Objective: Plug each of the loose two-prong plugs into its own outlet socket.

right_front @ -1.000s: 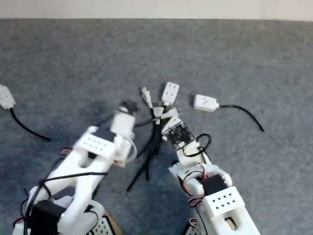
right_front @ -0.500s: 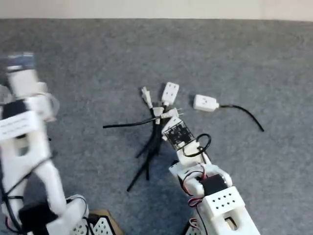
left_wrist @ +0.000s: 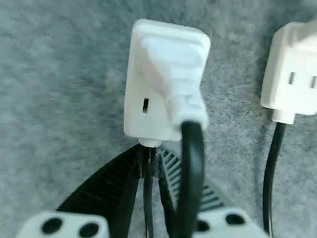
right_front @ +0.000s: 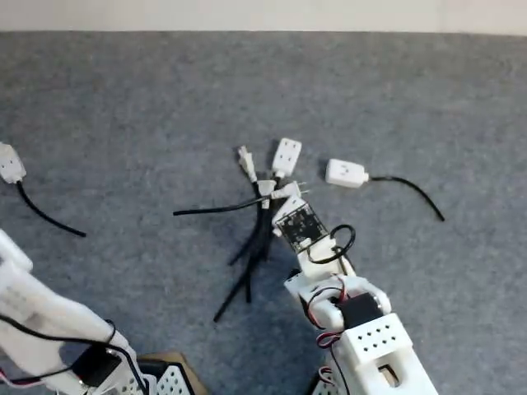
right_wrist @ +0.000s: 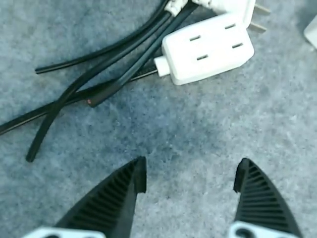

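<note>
The left gripper (left_wrist: 151, 154) was narrow, nearly closed, with a thin cord (left_wrist: 147, 198) lying in the slit between its jaws. Whether they pinched it could not be told. Just past its tips sat a socket (left_wrist: 146, 84) with a plug (left_wrist: 173, 59) seated in it; a second socket (left_wrist: 292, 69) lay beside, slots showing. The right gripper (right_wrist: 190, 166) stood wide open over the grey mat (right_wrist: 198, 124), near a double socket (right_wrist: 205, 47) — a loose plug (right_wrist: 228, 6) lay just behind it.
</note>
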Robot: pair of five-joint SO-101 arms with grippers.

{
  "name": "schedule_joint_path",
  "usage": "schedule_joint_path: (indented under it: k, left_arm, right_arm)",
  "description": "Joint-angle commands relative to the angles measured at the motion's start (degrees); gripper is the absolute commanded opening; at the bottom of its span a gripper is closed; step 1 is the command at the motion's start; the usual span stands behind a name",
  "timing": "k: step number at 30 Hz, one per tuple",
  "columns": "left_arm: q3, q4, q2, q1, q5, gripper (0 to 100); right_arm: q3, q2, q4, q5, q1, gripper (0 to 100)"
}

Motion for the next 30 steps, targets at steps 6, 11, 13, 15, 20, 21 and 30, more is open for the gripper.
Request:
schedule_joint_path:
  k: [6, 11, 13, 15, 20, 21, 30]
  left_arm:
    - [-47.3, 19.0, 25.4, 5.6, 8.6, 4]
    - [-69.4, 29.5, 34.7, 5.6, 12.2, 27]
    - [-73.2, 33.1, 36.4, 5.6, 12.1, 30]
    - [-72.2, 34.2, 35.0, 5.7, 12.1, 29]
    - [-72.1, 37.6, 28.8, 5.5, 12.4, 29]
    - [-72.0, 37.9, 26.8, 5.6, 12.5, 29]
    - [-71.6, 38.2, 10.9, 7.1, 12.7, 29]
  right_arm:
    - [-0.1, -0.7, -1.0, 0.7, 0.4, 27.6]
    - [-0.1, -0.7, -1.0, 0.7, 0.4, 27.6]
    - [-0.1, -0.7, -1.0, 0.7, 0.4, 27.6]
    - [-0.1, -0.7, -1.0, 0.7, 0.4, 27.6]
    - [-0.1, -0.7, -1.0, 0.7, 0.4, 27.6]
    - [-0.1, -0.7, -1.0, 0.7, 0.4, 27.6]
    - [-0.1, -0.7, -1.0, 0.7, 0.4, 27.6]
